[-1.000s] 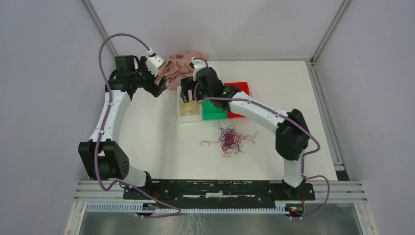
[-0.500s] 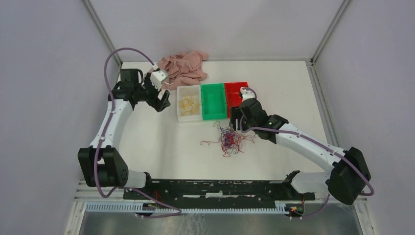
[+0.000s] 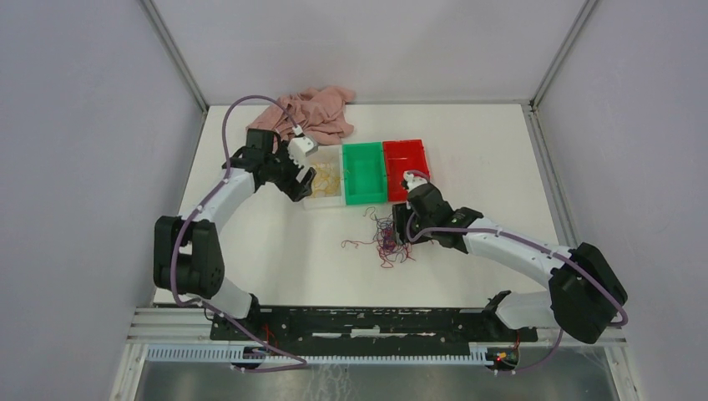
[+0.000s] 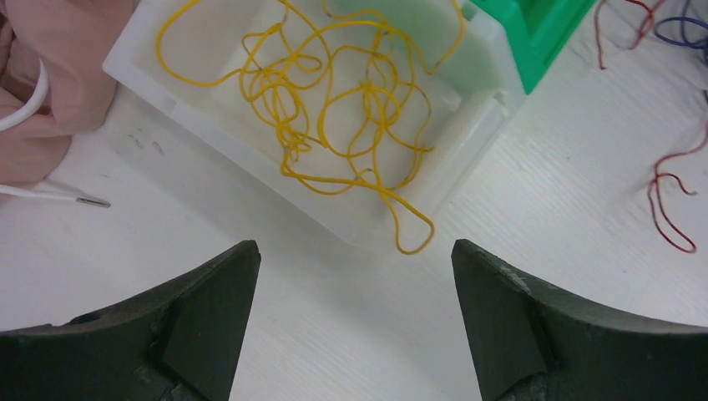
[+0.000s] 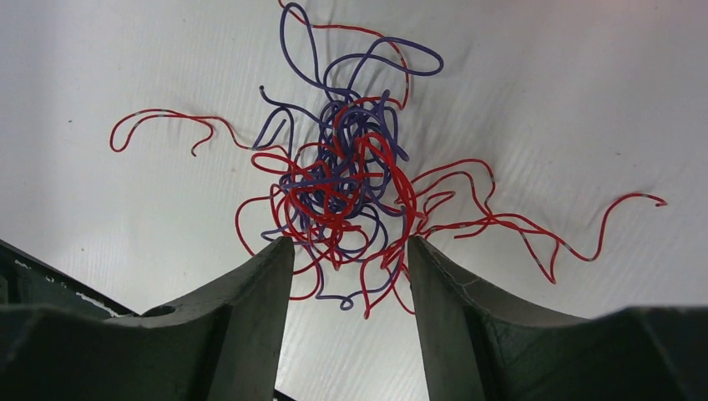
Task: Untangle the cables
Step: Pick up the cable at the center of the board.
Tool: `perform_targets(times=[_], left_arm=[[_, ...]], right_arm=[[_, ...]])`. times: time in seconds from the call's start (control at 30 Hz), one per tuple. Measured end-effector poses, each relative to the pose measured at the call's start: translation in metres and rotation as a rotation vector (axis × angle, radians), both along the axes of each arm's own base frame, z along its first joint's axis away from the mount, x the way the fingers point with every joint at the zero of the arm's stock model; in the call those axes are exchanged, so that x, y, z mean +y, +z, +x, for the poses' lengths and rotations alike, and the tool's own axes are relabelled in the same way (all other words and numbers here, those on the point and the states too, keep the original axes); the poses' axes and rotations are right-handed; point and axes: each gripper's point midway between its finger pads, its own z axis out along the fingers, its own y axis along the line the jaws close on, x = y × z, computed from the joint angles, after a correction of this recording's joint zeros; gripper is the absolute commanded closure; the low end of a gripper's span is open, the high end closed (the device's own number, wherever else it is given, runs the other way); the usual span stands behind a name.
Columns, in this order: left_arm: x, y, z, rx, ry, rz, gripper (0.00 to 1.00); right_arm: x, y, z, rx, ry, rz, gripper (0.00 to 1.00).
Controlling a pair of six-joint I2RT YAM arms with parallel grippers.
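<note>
A fist-sized tangle of red and purple cables (image 3: 391,238) lies on the white table in front of the bins, with loose red strands trailing left and right. My right gripper (image 3: 404,227) is low at the tangle's right edge. In the right wrist view the tangle (image 5: 342,188) fills the middle, and the right gripper (image 5: 349,242) is open, its tips on either side of the lowest loops. Yellow cables (image 4: 334,109) lie curled in the white bin (image 3: 311,199), one loop hanging over its rim. My left gripper (image 4: 355,251) is wide open and empty over bare table beside that bin.
A green bin (image 3: 365,171) and a red bin (image 3: 405,159) stand right of the white one. A pink garment (image 3: 309,113) is heaped at the back, and its white drawstring (image 4: 50,194) reaches toward the white bin. Stray red strands (image 4: 668,200) lie near the green bin.
My right arm swung from over the bins down to the tangle, and its jaws narrowed. My left arm moved right from the garment to the white bin.
</note>
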Motion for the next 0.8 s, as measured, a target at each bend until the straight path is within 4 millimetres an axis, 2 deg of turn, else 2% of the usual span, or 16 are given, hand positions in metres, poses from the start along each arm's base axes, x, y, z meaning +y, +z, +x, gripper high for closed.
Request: perform_targets(times=[0.23, 0.33, 0.47, 0.53, 0.57, 0.63, 0.73, 0.8], left_arm=[[0.013, -0.035, 0.039, -0.033, 0.121, 0.108, 0.12], [0.020, -0.042, 0.049, -0.052, 0.159, 0.149, 0.11], [0.027, -0.036, 0.056, -0.090, 0.189, 0.172, 0.10], [0.029, -0.033, 0.058, -0.103, 0.201, 0.183, 0.06], [0.030, -0.032, 0.058, -0.107, 0.205, 0.185, 0.01], [0.030, -0.027, 0.058, -0.110, 0.203, 0.182, 0.01], [0.025, -0.014, 0.050, -0.103, 0.180, 0.159, 0.01], [0.021, 0.002, 0.039, -0.099, 0.154, 0.130, 0.01]], right_arm=[[0.014, -0.005, -0.003, 0.034, 0.045, 0.044, 0.45], [0.020, -0.004, -0.005, 0.044, 0.067, 0.071, 0.45], [0.027, 0.000, -0.008, 0.054, 0.094, 0.108, 0.46], [0.028, 0.004, -0.009, 0.058, 0.102, 0.128, 0.46], [0.027, 0.006, -0.008, 0.057, 0.100, 0.138, 0.46], [0.025, 0.013, -0.005, 0.050, 0.093, 0.157, 0.45], [0.020, 0.023, 0.001, 0.032, 0.078, 0.173, 0.45], [0.015, 0.029, 0.005, 0.020, 0.070, 0.180, 0.45]])
